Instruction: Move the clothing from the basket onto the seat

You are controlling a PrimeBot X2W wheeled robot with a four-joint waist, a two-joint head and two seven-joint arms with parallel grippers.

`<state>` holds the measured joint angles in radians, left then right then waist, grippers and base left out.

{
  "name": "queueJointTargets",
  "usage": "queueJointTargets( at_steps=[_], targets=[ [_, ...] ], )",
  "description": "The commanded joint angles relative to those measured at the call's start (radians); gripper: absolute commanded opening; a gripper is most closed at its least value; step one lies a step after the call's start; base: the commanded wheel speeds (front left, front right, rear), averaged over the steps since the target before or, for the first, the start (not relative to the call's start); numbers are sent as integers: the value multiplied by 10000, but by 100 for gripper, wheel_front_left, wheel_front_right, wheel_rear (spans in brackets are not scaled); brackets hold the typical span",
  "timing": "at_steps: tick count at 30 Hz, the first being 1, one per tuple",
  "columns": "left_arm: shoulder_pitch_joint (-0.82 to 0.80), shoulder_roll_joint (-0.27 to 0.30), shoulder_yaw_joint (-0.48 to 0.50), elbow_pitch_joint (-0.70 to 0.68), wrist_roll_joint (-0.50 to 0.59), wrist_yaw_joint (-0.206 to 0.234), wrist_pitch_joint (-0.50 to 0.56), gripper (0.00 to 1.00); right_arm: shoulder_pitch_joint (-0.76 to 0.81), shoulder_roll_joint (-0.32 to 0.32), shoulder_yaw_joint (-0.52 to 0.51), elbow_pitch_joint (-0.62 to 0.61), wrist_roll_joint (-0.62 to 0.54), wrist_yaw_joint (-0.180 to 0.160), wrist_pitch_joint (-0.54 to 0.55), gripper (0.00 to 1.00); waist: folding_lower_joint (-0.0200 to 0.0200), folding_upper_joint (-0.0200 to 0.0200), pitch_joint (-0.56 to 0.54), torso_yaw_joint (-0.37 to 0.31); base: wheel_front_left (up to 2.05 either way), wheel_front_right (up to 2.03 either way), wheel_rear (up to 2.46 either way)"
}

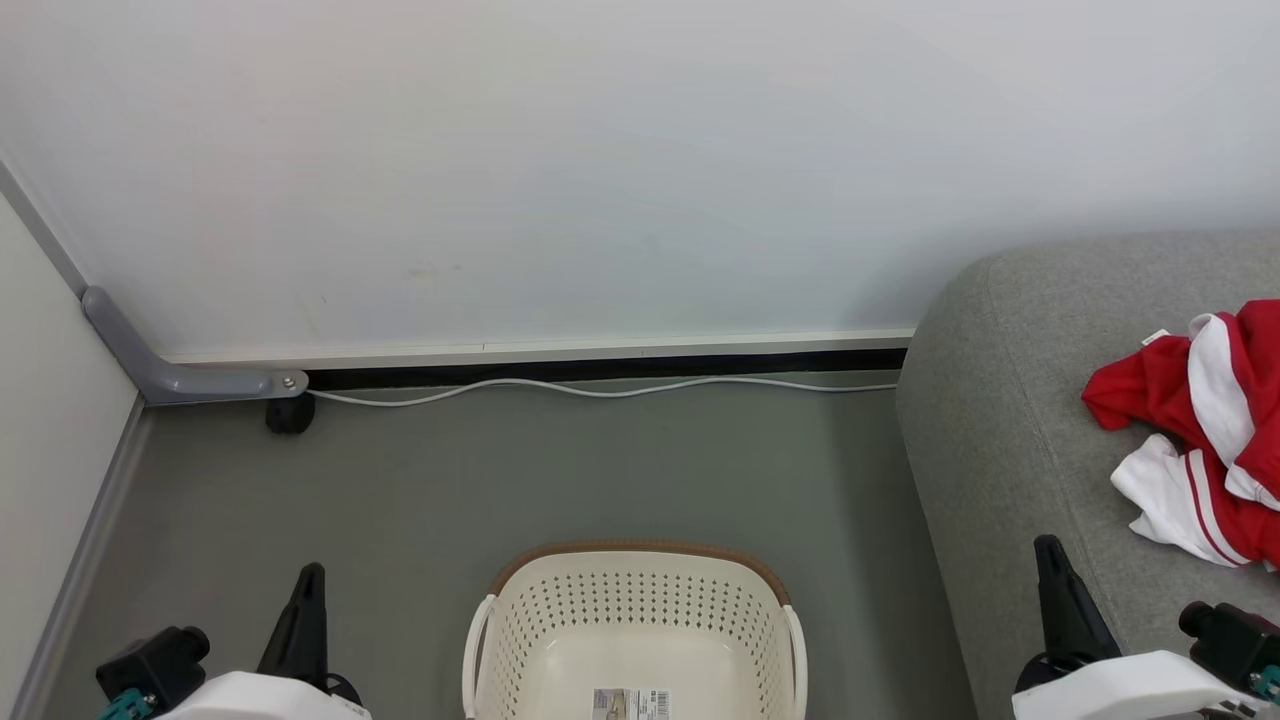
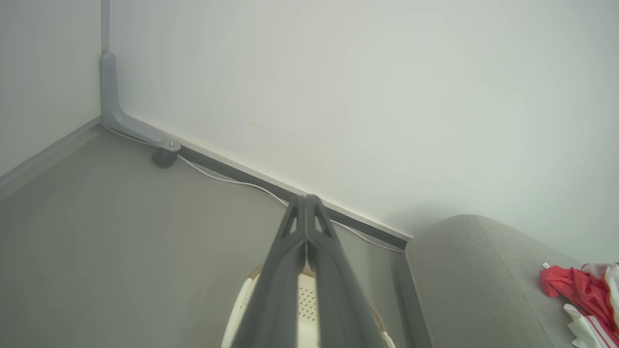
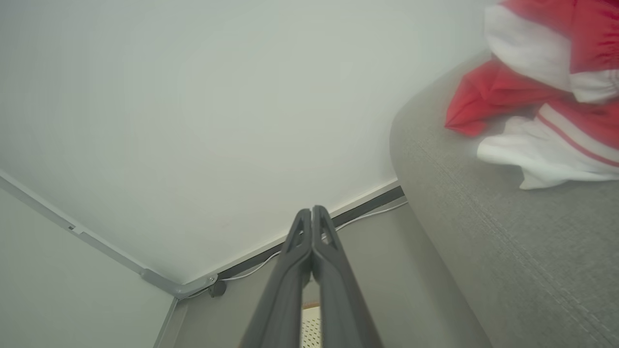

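Note:
The red and white clothing (image 1: 1205, 430) lies crumpled on the grey sofa seat (image 1: 1010, 420) at the right. The cream basket (image 1: 635, 625) with a brown rim stands on the floor at bottom centre, holding just a label on its bottom. My left gripper (image 1: 310, 575) is shut, low at the left of the basket. My right gripper (image 1: 1048, 548) is shut over the sofa's front edge. The wrist views show each pair of fingers (image 2: 305, 203) pressed together (image 3: 312, 215) with nothing between them. The clothing (image 3: 541, 101) also shows beyond the right fingers, and at the left wrist view's right edge (image 2: 580, 295).
A white wall with a dark skirting strip runs behind. A white cable (image 1: 600, 390) lies along the floor by the wall. A grey partition foot with a small black castor wheel sits in the left corner. Grey floor (image 1: 600, 480) lies between basket and wall.

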<state>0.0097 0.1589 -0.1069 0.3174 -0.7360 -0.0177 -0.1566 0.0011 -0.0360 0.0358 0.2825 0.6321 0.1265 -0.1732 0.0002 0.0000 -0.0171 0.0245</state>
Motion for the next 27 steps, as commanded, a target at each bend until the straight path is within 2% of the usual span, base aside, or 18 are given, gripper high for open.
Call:
queueJointTargets(
  at_steps=[1, 27],
  targets=[
    [-533, 104, 235, -295, -177, -100, 47, 0, -442, -144, -24, -260, 238, 13, 66, 0, -1, 0, 1, -2, 0, 0, 0],
    [-716, -234, 797, -416, -2599, -392, 800, 0, -619, -197, -368, -297, 3002, 21, 801, 0, -1, 0, 58, -71, 0, 0, 0]
  ],
)
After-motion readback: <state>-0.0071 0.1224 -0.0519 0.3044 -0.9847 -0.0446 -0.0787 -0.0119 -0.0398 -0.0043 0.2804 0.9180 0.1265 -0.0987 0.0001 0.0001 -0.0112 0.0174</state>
